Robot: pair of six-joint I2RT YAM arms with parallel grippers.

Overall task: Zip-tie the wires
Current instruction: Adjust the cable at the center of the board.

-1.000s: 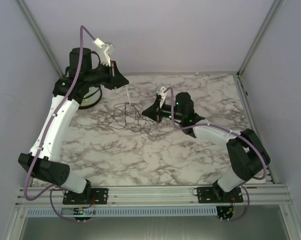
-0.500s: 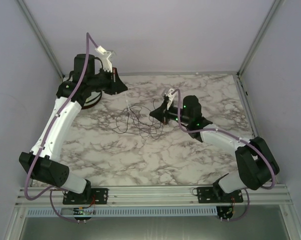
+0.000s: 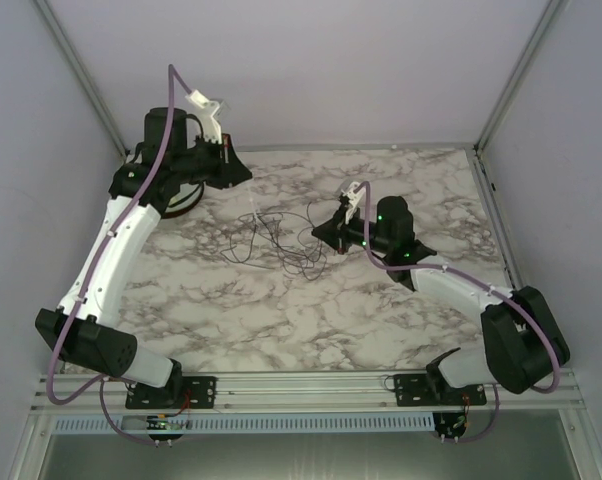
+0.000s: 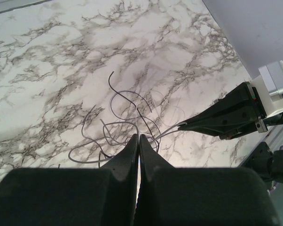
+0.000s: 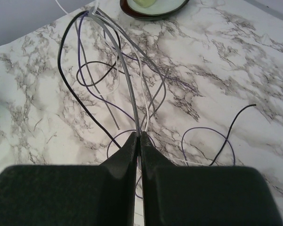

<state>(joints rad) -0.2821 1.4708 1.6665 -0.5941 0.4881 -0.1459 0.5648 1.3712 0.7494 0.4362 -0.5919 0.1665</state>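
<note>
Wires (image 3: 276, 240), thin grey-black loops, pulled tighter as the right end effector (image 5: 137, 134), clamped on strands, backed toward the right edge of the worktop (image 3: 281, 320). Probably cinching; left end effector (image 4: 138, 136) shut too, contents unclear.

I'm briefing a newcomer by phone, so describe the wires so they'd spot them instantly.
Start at the white grey-veined marble table and look at its far middle, between the black left gripper and right gripper. There sprawls a loose tangle of thin dark wires. Unlike the thick purple cables on the arms, they are hair-thin.
</note>
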